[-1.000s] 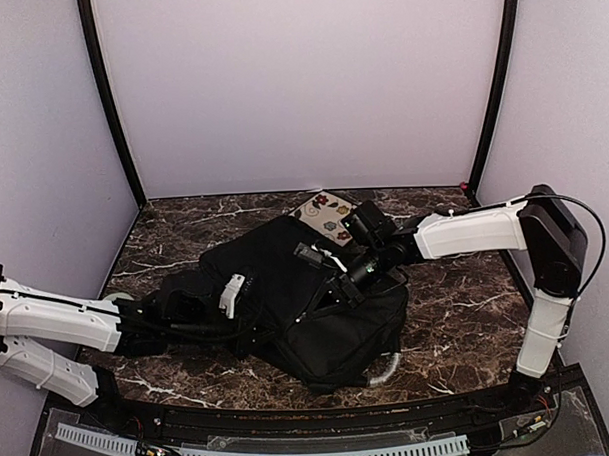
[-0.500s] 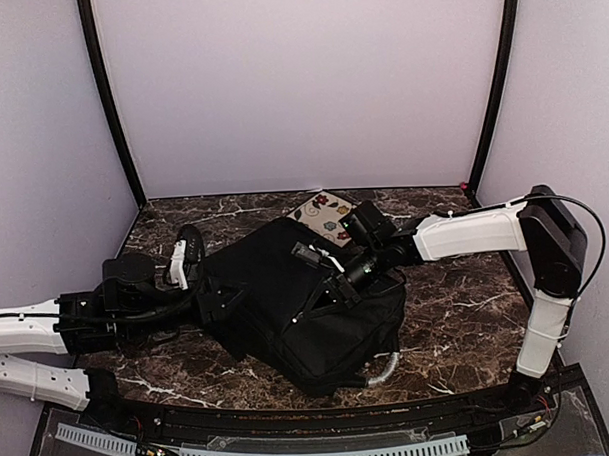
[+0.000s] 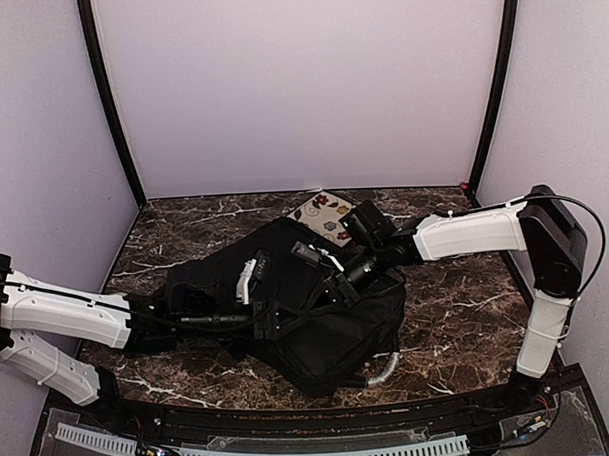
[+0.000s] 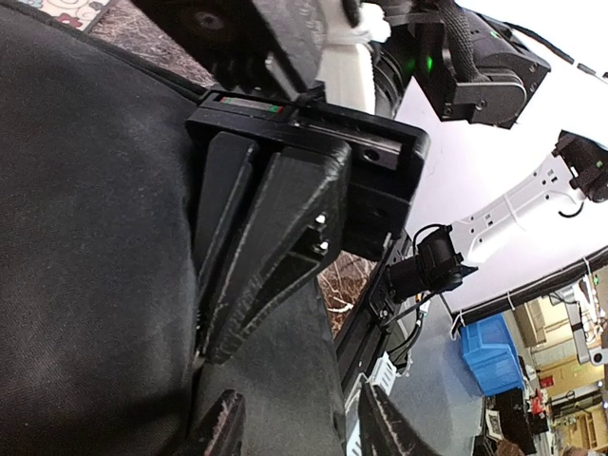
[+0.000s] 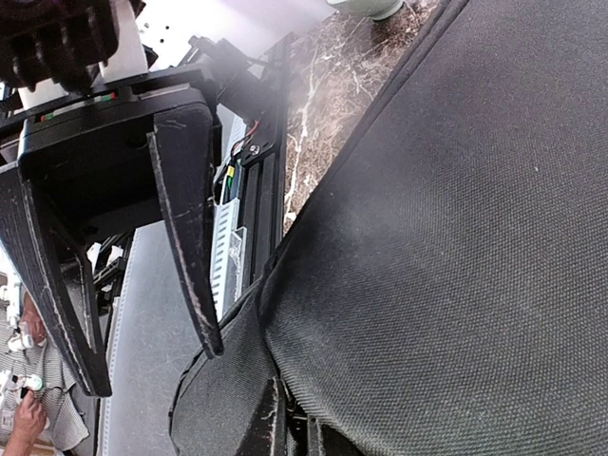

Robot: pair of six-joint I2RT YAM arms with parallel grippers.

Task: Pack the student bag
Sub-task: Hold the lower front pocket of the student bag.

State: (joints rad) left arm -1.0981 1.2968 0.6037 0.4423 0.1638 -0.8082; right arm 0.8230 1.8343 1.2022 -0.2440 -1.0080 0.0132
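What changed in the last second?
The left arm, pulled back half a second ago, has reached in again; the left tool, open, is at the bag beside the right tool, which stayed shut on the fabric.

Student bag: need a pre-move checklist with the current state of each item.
1. Right end effector gripping student bag fabric: ok, jaws shut on an edge.
2. Left end effector free to grasp: ok, jaws apart, nothing held.
3. Bag opening accessible: cannot tell, no view shows the inside.
4. Floral flat item packed: not ok, it lies outside at the bag's far edge.
5. Clearance between the two end effectors: cannot tell, they look very close.
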